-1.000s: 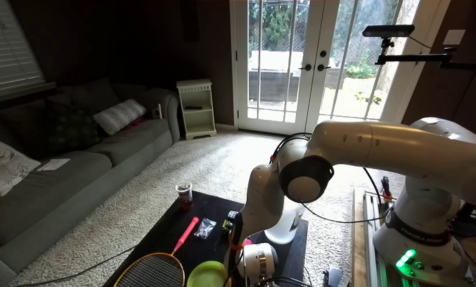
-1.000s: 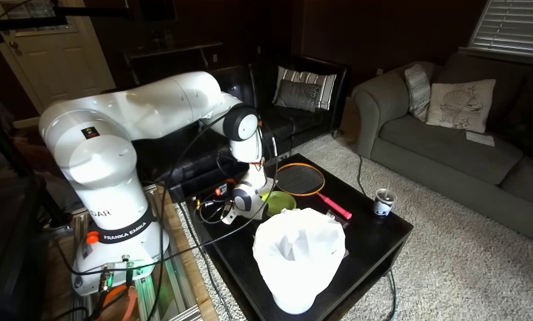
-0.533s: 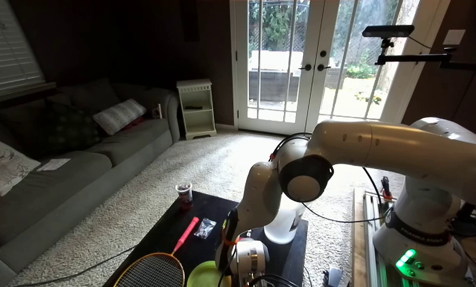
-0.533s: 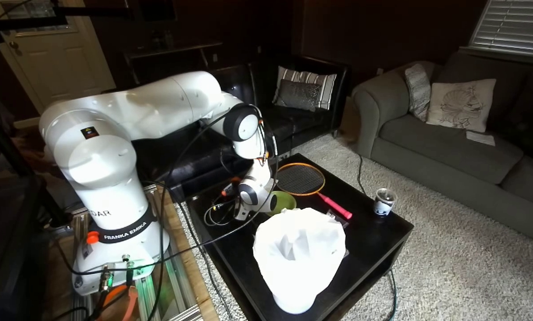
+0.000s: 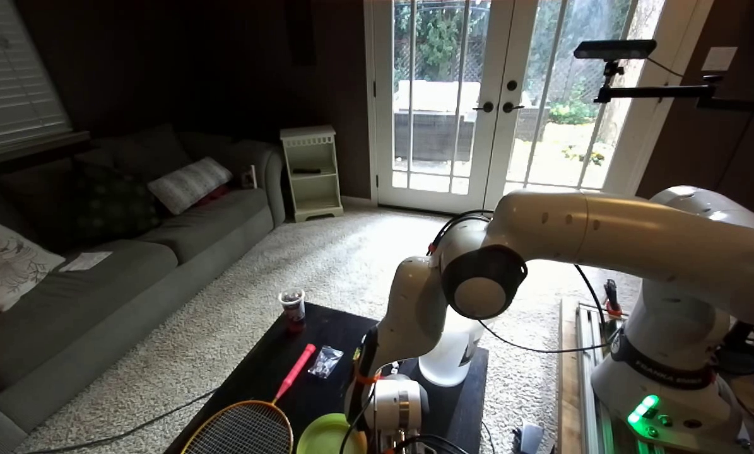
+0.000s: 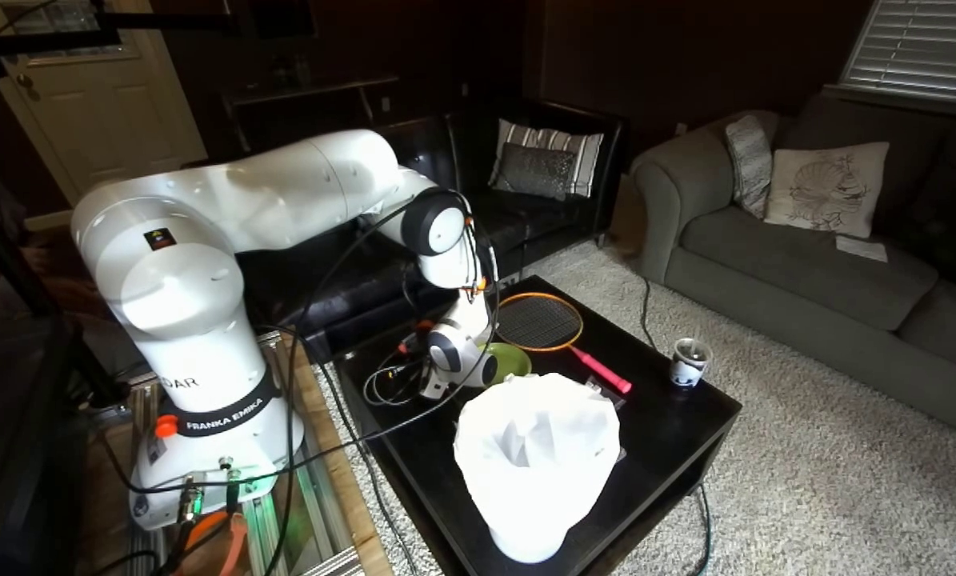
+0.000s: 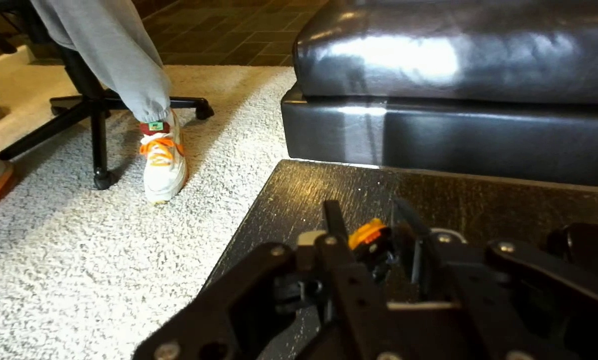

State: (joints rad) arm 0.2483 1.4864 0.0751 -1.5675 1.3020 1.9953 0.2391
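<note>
In the wrist view my gripper (image 7: pixel 365 206) has its fingers partly closed around a small orange and black thing (image 7: pixel 367 235), which fills the gap between them. Most of that thing is hidden by the fingers. Below and beyond lies the dark tabletop (image 7: pixel 304 195). In an exterior view the arm's wrist (image 6: pixel 450 352) is low over the black table (image 6: pixel 662 440), beside the green plate (image 6: pixel 511 360), with an orange-red patch (image 6: pixel 415 336) beside it. The fingertips are hidden in both exterior views.
A white lined bin (image 6: pixel 538 472) stands on the table. A badminton racket (image 6: pixel 540 322), a plastic cup (image 6: pixel 688 368) and a clear packet (image 5: pixel 326 361) lie or stand around. A dark leather couch (image 7: pixel 454 135) borders the table. A person's shoe (image 7: pixel 164 175) is on the carpet.
The wrist has shifted towards the green plate over the first half second, covering more of it and hiding a small pink thing. Since then it has barely moved.
</note>
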